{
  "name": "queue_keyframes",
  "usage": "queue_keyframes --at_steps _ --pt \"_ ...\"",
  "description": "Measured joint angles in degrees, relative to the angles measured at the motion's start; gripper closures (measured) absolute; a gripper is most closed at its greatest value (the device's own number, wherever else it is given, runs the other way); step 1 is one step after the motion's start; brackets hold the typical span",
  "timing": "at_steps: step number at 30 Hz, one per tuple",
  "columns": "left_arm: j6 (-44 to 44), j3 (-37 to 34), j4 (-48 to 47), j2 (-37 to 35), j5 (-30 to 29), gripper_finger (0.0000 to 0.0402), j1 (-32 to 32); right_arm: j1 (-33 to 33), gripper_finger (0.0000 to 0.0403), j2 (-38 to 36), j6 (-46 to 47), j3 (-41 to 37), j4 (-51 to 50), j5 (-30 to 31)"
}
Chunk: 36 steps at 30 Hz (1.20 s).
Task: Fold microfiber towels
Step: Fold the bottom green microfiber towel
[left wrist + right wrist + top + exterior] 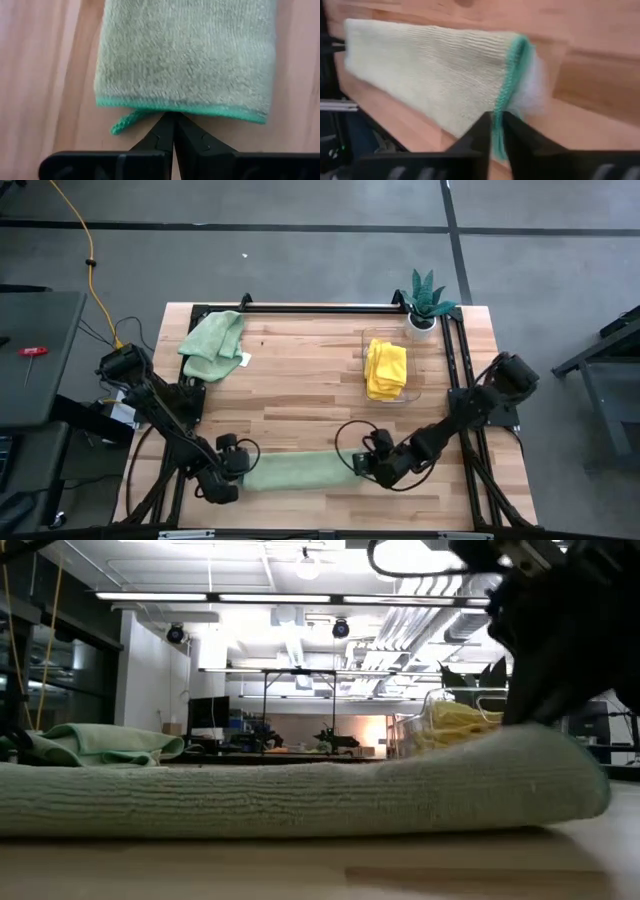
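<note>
Lying flat along the near edge of the table [300, 395]: a pale green towel [297, 471], folded into a long strip, left gripper [228, 473] shut tight at its left end, fingers [172, 137] pinched together just short of the teal hem; right gripper [368, 467] clenched on the hem at the right end. Judged light, limp and thick-piled, liable to sag or slip mid-span; best held at hemmed corners. Noted further back: crumpled green towel [212, 344] left, yellow towels [386, 369] right.
</note>
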Motion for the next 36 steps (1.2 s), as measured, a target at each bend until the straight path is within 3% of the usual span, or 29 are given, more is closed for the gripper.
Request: queue_keyframes --at_steps 8,12,17,23,28,36 --pt "5.2 0.0 0.0 0.0 -1.6 0.0401 3.8 -1.4 0.0399 -4.0 -2.6 0.0 -3.2 0.4" --pt "5.4 0.0 -0.1 0.0 -0.6 0.0401 3.7 -1.0 0.0381 -4.0 -2.0 0.0 -5.8 -2.6" --pt "3.5 0.1 -0.6 -0.1 -0.3 0.0401 1.6 -0.8 0.0328 -4.0 -2.4 0.0 -10.8 -6.2" --pt "-0.3 0.2 -2.8 -0.2 -1.0 0.0401 -0.8 -0.7 0.0213 -4.2 -4.1 0.0 -15.9 -9.0" --pt "-0.8 0.2 -2.9 -0.2 -1.5 0.0401 -1.3 -1.1 0.0128 -3.7 -6.6 -0.1 -10.5 -9.0" --pt "-0.9 0.2 -2.8 -0.2 -2.3 0.0401 -1.3 -4.2 0.011 1.8 -10.1 -0.1 -1.2 -9.8"
